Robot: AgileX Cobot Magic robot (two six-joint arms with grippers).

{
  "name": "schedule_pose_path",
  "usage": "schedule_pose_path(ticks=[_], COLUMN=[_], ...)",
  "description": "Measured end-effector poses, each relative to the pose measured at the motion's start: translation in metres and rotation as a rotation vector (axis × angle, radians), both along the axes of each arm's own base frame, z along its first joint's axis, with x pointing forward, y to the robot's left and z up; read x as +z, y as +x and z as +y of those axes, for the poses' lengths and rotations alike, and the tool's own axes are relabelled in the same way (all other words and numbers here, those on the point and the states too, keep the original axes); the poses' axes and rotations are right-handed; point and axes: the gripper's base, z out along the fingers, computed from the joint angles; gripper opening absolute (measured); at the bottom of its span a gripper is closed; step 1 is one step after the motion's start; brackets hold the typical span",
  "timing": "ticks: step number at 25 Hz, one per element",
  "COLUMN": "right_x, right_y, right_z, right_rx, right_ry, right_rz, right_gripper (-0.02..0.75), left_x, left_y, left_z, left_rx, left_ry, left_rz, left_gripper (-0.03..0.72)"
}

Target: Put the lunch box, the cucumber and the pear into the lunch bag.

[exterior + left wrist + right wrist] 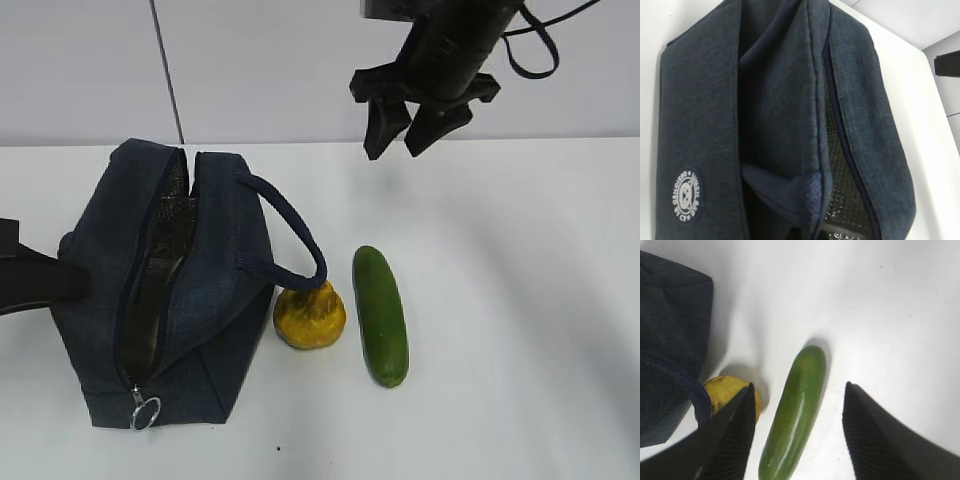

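Green cucumber beside pear — right fingers apart above.

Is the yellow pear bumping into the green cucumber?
Apart. The exterior view shows a strip of white table between the pear and the cucumber; the right wrist view shows that gap too.

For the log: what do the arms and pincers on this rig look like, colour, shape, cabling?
The right arm is matte black, with a thin black cable looping beside its wrist. Its pincer has two black, wedge-shaped fingers with finely ribbed inner faces. Of the left arm only a plain black tapered part shows at the edge of the exterior view; that is its pincer. No markings are visible.
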Motion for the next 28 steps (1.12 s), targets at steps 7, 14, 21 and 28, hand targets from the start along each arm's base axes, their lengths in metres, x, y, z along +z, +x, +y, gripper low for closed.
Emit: schedule_pose_path(ticks=[7,14,21,28], right_x=[-0.020,-0.060,-0.099,-0.107], right_y=[-0.019,-0.035,-0.028,-0.023], right_z=[-0.003,0.017,0.022,0.025], right_rx=[-0.042,0.027,0.045,0.024], right_ry=[0.012,-0.091,-0.159,-0.126], right_rz=[0.122,0.224,0.289,0.267], right_gripper=[0.440,0.440,0.485,0.491], left_x=[0.001,0.001,0.001,0.001], left_y=[0.000,0.001,0.001,0.001], left_z=[0.000,0.000,0.000,-0.001], left_rx=[0.006,0.008,0.008,0.009], left_ry=[-0.010,-0.013,-0.016,-0.018], left_rz=[-0.001,-0.001,-0.001,0.000], left_gripper=[-0.016,-0.016,-0.016,-0.016])
